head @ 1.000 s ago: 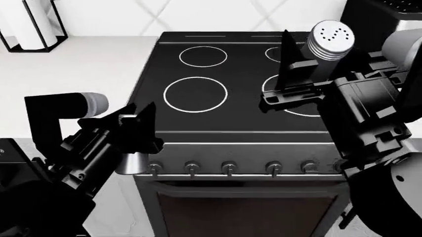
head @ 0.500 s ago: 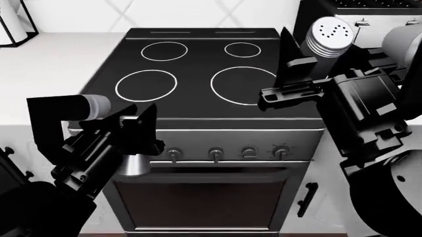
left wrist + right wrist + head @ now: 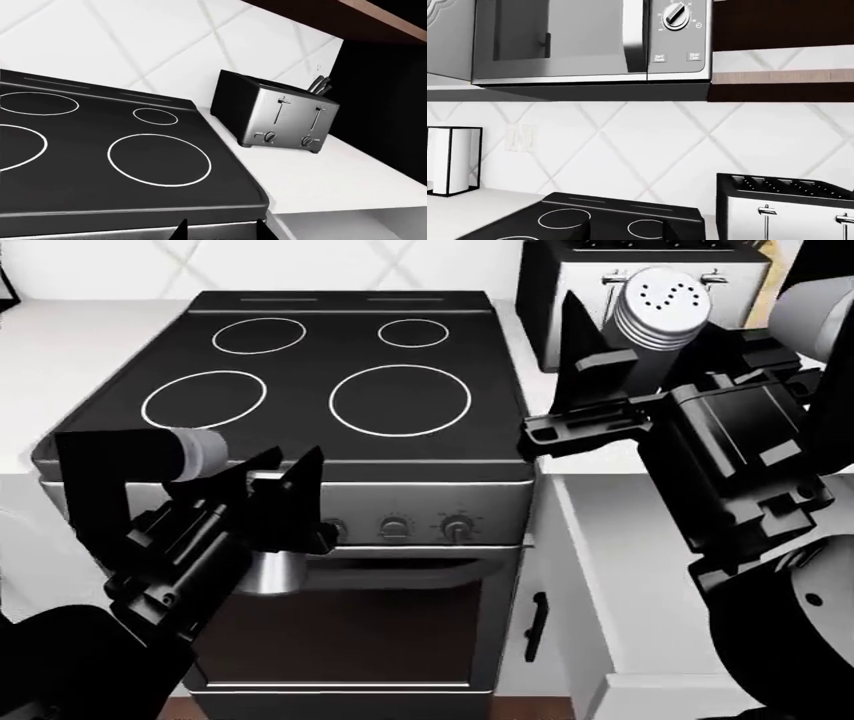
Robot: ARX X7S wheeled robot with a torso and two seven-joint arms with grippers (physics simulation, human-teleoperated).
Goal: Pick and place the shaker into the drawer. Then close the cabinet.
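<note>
In the head view the shaker (image 3: 663, 305), with a ribbed silver top and dot holes, stands upright in my right gripper (image 3: 625, 345), which is shut on its dark body, raised over the counter right of the stove. The right wrist view shows only that gripper's (image 3: 627, 231) dark fingertips, not the shaker. My left gripper (image 3: 283, 480) holds a small silver cylinder at the stove's front edge; the left wrist view shows this gripper (image 3: 221, 232) with its tips apart. The white drawer (image 3: 363, 225) is pulled out below the counter, right of the stove, and the drawer (image 3: 617, 580) lies under my right arm.
A black stove (image 3: 334, 390) with several ring burners fills the middle, its oven door and knobs below. A silver toaster (image 3: 277, 117) stands on the white counter (image 3: 320, 175), knife handles (image 3: 319, 84) behind it. A microwave (image 3: 560, 40) hangs above; a paper towel holder (image 3: 450, 160) stands far left.
The head view has swung right: the stove slid left in the picture, and the toaster, counter and drawer came into sight. Both arms hold their poses; the shaker stays gripped.
</note>
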